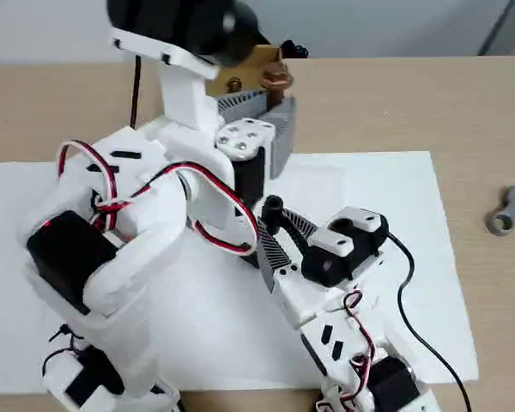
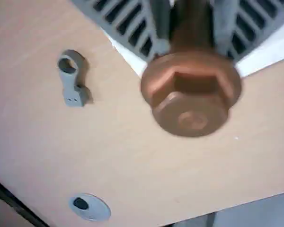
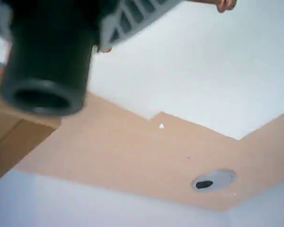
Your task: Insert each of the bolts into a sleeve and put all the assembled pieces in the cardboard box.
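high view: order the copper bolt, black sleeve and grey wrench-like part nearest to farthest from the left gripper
1. copper bolt, held in the left gripper
2. black sleeve, mid-table in the right gripper
3. grey wrench-like part, far right on the table

Left hand point(image 1: 273, 96), raised and outstretched, clamps a bolt point(image 2: 189, 94); right hand point(image 1: 279, 225), nearer, clamps a sleeve point(image 3: 47, 61).

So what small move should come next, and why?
Probably move the left gripper, shut on the copper bolt, toward the right gripper, which holds the black sleeve with its open end free. The two are apart in the high view, so nothing is inserted yet.
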